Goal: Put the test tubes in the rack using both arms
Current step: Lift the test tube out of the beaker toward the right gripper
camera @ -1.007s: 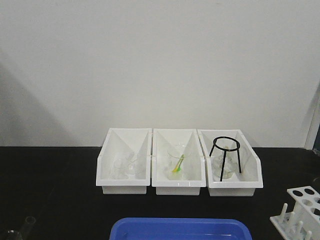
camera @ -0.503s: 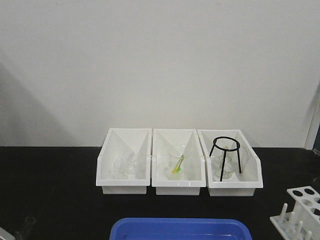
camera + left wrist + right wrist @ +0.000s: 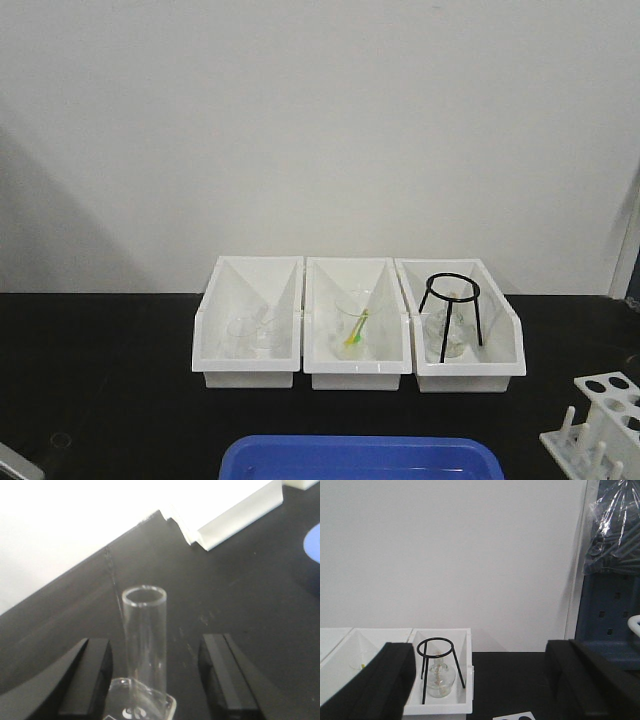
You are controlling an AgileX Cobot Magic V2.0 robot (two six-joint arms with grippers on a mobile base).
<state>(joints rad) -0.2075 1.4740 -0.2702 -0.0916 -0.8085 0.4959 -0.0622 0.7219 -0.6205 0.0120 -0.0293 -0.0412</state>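
Still faintly visible at the front view's lower left, the tube stands between the left gripper's spread fingers; a crooked squeeze could tip it.

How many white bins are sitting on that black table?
3, in a row: the left bin holds clear glassware, the middle bin a beaker, the right bin a black tripod. None looks hidden.
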